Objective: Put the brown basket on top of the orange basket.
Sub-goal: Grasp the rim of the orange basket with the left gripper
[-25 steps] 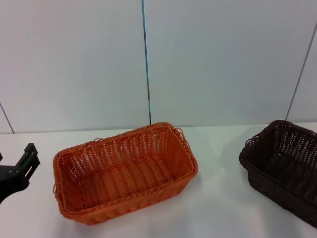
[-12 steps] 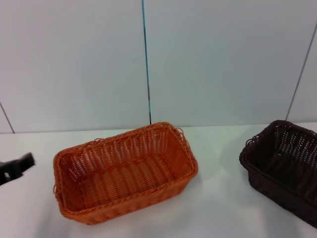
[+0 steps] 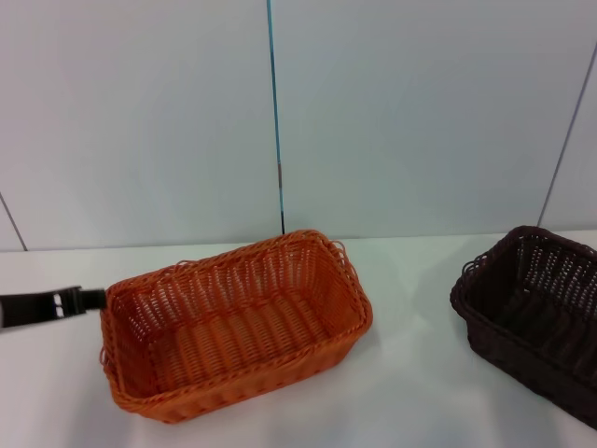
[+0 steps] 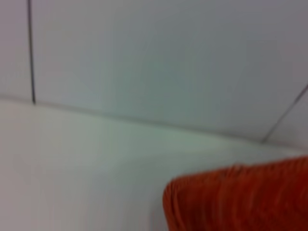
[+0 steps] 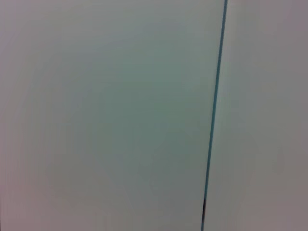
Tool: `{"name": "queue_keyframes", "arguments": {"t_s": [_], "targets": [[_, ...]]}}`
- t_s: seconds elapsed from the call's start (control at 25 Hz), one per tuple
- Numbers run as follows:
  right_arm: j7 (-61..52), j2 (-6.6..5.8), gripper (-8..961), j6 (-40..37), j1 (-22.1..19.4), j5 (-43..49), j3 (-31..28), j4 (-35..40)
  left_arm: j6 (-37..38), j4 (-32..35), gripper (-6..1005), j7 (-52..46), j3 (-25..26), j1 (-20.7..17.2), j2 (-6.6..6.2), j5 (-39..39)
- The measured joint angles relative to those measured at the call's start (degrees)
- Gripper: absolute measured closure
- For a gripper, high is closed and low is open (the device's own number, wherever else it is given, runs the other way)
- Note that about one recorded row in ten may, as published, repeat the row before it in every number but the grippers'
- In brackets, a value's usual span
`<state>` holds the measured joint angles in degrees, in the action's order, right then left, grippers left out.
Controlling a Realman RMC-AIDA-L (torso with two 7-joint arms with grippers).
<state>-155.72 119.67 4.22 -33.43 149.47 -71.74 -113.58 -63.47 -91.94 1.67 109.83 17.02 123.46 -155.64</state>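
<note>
Brown basket [image 3: 534, 317]: sitting at lower right edge of frame, untouched. Orange basket [image 3: 233, 322]: resting centre-left on tabletop [image 3: 410, 401]. Left hand [image 3: 51, 305]: reaching at orange basket's left rim, opening impossible to tell. Approach step likely; lifting brown basket across remaining.

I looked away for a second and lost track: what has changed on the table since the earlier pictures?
Only the left gripper moved: from the table's left edge it swung inward and now reaches the orange basket's left rim; whether it touches is unclear. Nothing was grasped or released. The orange basket and the brown basket stayed put, apart. The right gripper is out of view.
</note>
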Motion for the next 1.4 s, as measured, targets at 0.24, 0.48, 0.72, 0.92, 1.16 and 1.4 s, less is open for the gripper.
{"name": "queue_keyframes", "arguments": {"t_s": [0.24, 0.48, 0.72, 0.92, 1.16, 1.4], "targets": [[0.06, -0.05, 36, -0.34, 0.17, 0.13, 0.02, -0.35, -1.91, 16.63, 313, 7.12, 10.5, 10.34, -0.18, -0.41], [0.14, -0.05, 36, -0.46, 0.22, 0.19, 0.02, -0.76, 0.95, 26.13, 313, 8.58, 12.0, 14.02, -1.93, -0.42], [0.16, -0.13, 35, -0.46, 0.77, 0.21, 0.02, -0.95, 4.16, 34.81, 313, 9.01, 12.06, 17.31, -3.84, -0.41], [0.16, -0.14, 35, -0.46, 0.93, 0.21, 0.02, -0.99, 6.81, 40.54, 312, 9.45, 11.88, 19.9, -4.71, -0.46], [0.16, -0.14, 35, -0.45, 0.93, 0.2, 0.02, -1.03, 9.52, 44.62, 312, 9.47, 11.63, 22.04, -5.07, -0.46], [0.16, -0.14, 36, -0.44, 0.93, 0.21, 0.02, -1.02, 10.53, 46.91, 312, 9.49, 11.53, 23.38, -5.21, -0.45]]}}
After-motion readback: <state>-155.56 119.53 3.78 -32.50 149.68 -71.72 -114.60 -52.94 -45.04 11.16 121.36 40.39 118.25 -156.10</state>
